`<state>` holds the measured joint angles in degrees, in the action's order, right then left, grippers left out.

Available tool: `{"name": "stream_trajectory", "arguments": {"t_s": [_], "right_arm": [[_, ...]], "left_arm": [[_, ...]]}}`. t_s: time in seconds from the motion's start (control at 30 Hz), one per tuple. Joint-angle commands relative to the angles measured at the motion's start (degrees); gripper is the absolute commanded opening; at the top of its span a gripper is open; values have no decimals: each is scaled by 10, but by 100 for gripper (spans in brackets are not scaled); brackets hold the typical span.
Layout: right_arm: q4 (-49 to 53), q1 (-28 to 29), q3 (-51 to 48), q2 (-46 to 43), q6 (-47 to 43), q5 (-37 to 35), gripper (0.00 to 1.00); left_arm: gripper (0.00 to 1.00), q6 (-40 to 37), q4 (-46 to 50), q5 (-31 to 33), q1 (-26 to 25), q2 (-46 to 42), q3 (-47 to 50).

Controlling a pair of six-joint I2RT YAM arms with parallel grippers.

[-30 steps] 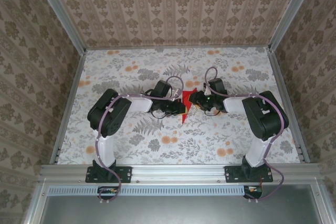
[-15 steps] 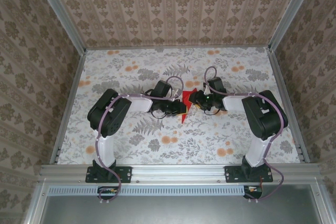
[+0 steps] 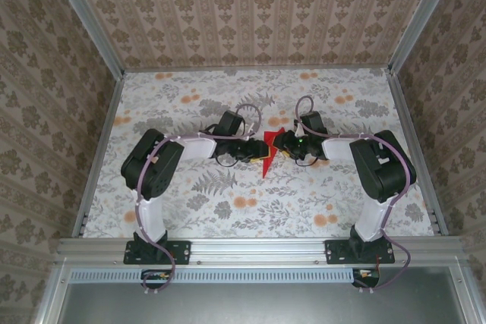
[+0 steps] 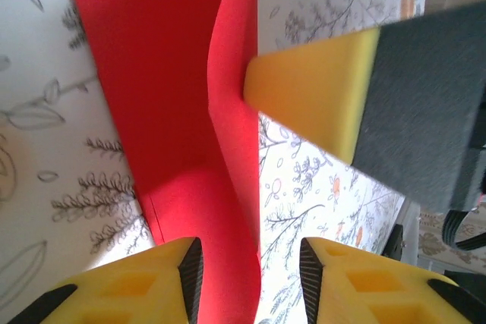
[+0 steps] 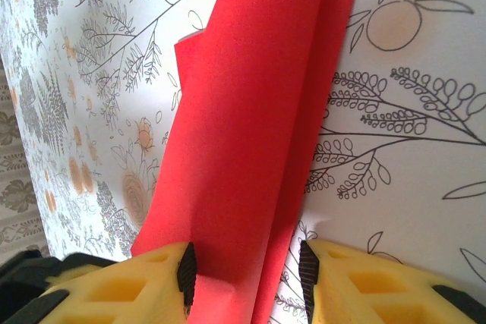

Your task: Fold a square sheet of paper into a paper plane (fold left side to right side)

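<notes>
Top external: paper plane (image 3: 267, 160) at the middle of the floral cloth (image 3: 228, 210), partly lifted — left gripper (image 4: 247, 263) opening, right gripper (image 5: 243, 263) part shut around its raised fold — light, limp, easily creased, best pinched gently along the centre crease.

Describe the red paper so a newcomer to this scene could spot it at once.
Find the flower-printed table, then look to its middle. There, between the left pincer and the right pincer, sits the red paper, folded long and narrow. It alone is plain bright red; the printed flowers around it are pale orange.
</notes>
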<state>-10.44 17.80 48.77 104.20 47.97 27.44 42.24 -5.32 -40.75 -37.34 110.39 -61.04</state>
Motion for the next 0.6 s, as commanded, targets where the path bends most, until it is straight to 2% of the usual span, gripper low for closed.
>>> {"name": "stream_trajectory", "arguments": {"t_s": [0.0, 0.4, 0.47, 0.57], "right_arm": [[45, 3, -1, 24, -8, -24, 43], [53, 2, 2, 20, -12, -23, 43], [54, 3, 3, 20, -13, -22, 43], [52, 2, 4, 19, -13, -18, 43]], "left_arm": [[42, -19, 10, -12, 8, 2, -27], [41, -20, 15, -8, 12, 44, -58], [35, -21, 15, -8, 12, 49, -62], [18, -27, 16, -3, 14, 54, -67]]}}
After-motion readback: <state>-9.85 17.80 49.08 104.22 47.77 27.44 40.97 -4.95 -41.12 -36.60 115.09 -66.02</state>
